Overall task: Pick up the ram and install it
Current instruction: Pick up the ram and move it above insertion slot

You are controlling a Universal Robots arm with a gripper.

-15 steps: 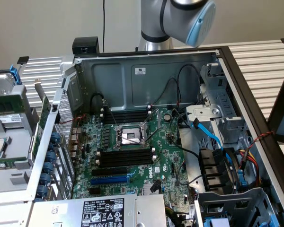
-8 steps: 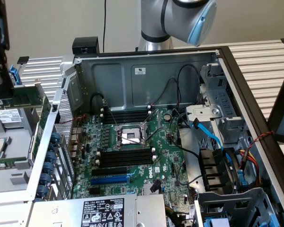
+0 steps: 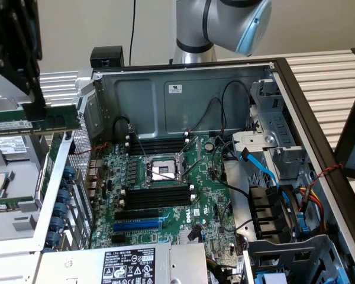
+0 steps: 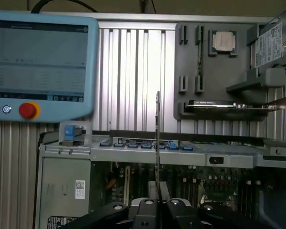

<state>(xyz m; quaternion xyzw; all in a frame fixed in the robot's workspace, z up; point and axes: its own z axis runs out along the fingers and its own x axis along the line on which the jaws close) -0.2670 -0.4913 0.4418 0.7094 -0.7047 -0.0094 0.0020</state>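
Observation:
The ram point(image 3: 59, 120) is a long green stick with a white label, held level in the air at the exterior view's left, outside the open computer case point(image 3: 183, 94). My black gripper point(image 3: 36, 111) comes down onto it from above and is shut on it. In the wrist view the ram point(image 4: 157, 143) appears edge-on as a thin strip rising from between the gripper point(image 4: 158, 202) fingers. Black memory slots point(image 3: 158, 196) with white end clips lie on the green motherboard point(image 3: 210, 207), well to the right of and below the stick.
A CPU socket point(image 3: 163, 171) sits between two slot banks, with a blue expansion slot point(image 3: 136, 225) nearer the front. Cables and drive bays point(image 3: 278, 207) crowd the case's right side. A grey parts tray point(image 4: 214, 71) and a teach pendant point(image 4: 38, 62) lie beyond the case.

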